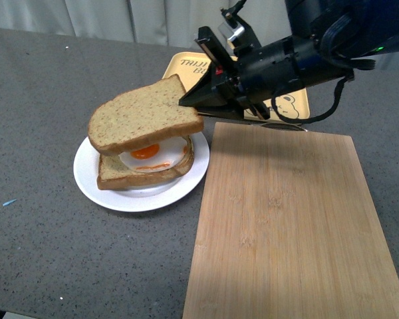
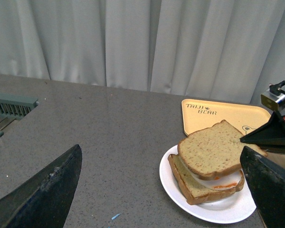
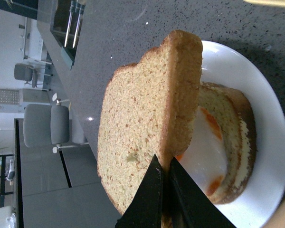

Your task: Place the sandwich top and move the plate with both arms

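The sandwich top (image 1: pixel 143 114), a speckled brown bread slice, hangs tilted just above a slice with a fried egg (image 1: pixel 149 159) on the round white plate (image 1: pixel 93 179). My right gripper (image 1: pixel 194 101) is shut on the top slice's right edge; in the right wrist view its black fingertips (image 3: pixel 164 183) pinch the crust of the sandwich top (image 3: pixel 142 123) over the plate (image 3: pixel 270 137). The left gripper (image 2: pixel 164 185) is open, its two dark fingers (image 2: pixel 47 190) wide apart, high over the grey counter left of the plate (image 2: pixel 213 209). The sandwich top (image 2: pixel 211 149) shows there too.
A wooden cutting board (image 1: pixel 286 226) lies right of the plate, nearly touching it. A yellow bear tray (image 1: pixel 186 66) sits behind, partly under my right arm. A small blue scrap (image 1: pixel 8 202) lies on the counter at left. Curtains hang behind the counter.
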`<state>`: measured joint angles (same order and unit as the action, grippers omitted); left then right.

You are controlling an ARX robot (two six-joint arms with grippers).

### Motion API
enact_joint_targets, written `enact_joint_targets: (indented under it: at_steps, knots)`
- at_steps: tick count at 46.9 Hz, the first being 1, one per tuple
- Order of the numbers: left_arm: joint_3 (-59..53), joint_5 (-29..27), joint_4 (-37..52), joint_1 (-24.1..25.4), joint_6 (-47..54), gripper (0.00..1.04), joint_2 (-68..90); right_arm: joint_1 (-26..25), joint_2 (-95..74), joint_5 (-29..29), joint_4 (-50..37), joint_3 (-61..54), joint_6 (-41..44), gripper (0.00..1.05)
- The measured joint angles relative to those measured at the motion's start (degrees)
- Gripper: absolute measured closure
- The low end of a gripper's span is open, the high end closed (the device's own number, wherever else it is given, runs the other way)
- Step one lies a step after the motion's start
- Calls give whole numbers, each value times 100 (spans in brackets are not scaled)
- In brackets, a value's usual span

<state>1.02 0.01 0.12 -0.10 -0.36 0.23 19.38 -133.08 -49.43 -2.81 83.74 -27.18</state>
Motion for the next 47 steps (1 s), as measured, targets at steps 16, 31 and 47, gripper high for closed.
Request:
enact_joint_targets:
  at_steps: [16, 31, 47]
  knots:
    - [0, 0, 0, 0, 0, 7, 0, 59, -369, 243, 39, 201, 98, 85]
    - [0, -4, 0, 0, 0, 7, -2, -205, 492, 2977, -2352, -1272, 979, 47]
    - [0, 0, -4, 0, 0, 7, 0, -820, 2625, 6094, -7335, -5217, 2658, 104]
